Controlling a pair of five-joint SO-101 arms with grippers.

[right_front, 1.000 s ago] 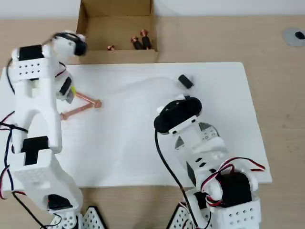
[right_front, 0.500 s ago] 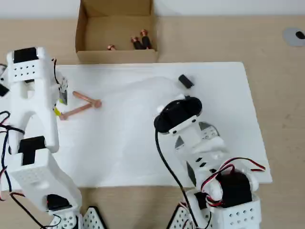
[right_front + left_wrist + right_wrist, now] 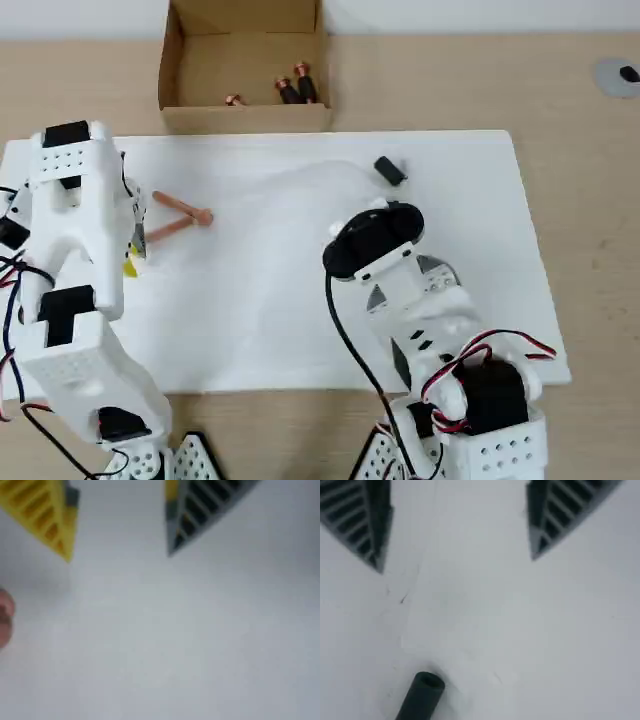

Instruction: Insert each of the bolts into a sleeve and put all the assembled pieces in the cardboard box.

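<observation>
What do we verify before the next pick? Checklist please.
1. Left claw open and empty: ok.
2. Right claw open and empty: ok.
3. Bolt and second bolt loose on the white mat beside the left arm: ok. Whether their heads touch: cannot tell.
4. Black sleeve lying free on the mat near the right claw: ok.
5. Cardboard box open, with bare floor left: ok.
6. All bolts sleeved: not ok.

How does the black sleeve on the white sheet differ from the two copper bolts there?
The black sleeve is short and stubby; the copper bolts are long and thin. The sleeve lies alone near the right arm; the bolts form a V beside the left arm. Both lie on the white sheet.
</observation>
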